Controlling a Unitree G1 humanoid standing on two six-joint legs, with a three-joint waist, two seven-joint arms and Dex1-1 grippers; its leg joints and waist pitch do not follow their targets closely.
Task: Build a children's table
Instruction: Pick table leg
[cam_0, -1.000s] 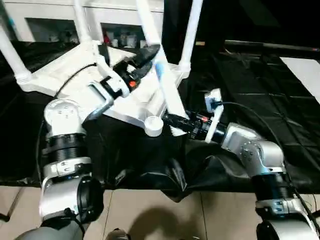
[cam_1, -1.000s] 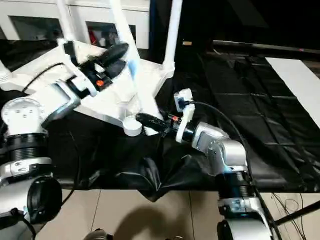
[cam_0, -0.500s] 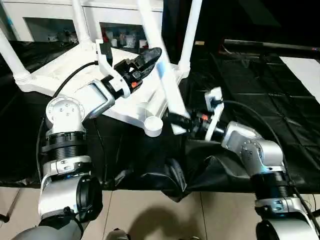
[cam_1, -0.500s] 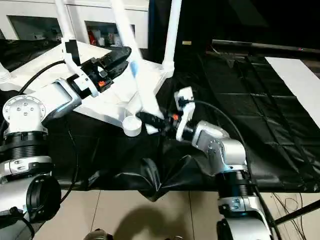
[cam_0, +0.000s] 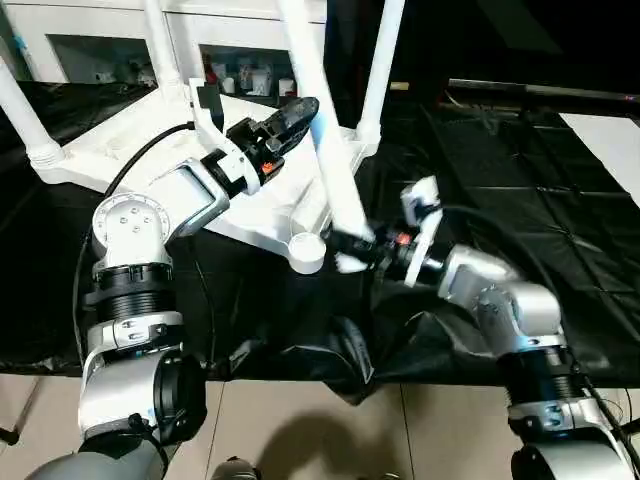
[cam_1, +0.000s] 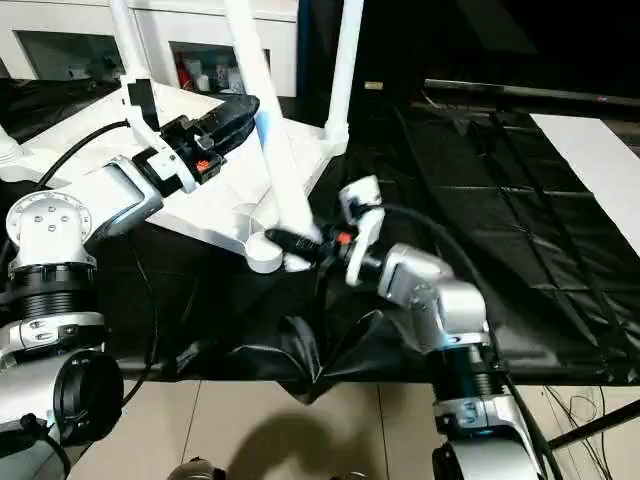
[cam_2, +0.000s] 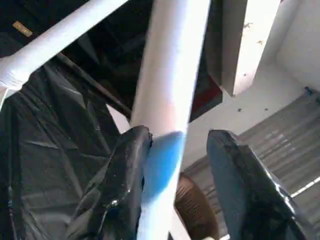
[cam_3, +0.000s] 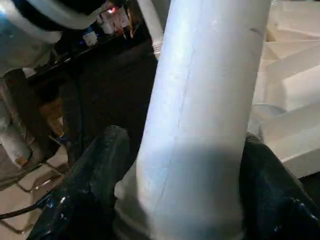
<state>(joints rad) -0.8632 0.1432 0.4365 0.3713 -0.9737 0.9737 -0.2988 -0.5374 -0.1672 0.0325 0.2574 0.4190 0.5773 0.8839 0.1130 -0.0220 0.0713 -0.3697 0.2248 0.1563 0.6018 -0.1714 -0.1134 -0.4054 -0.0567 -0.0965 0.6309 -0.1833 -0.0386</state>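
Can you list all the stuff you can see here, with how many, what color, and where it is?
tabletop: one, white, lying upside down on the black sheet, ribbed side up.
fitted legs: three, white, standing up from corner sockets.
loose leg: one, white, slanted over the tabletop, its lower end just beside the empty socket.
empty socket: one, white, at the near corner.
black sheet: one, black, wrinkled, spread under everything.
cabinet: one, white, behind the tabletop, with small things on its shelves.
floor: pale tiles, in front of the sheet.
left hand: one, black fingers, around the loose leg higher up.
right hand: one, black fingers, gripping the loose leg's lower end.
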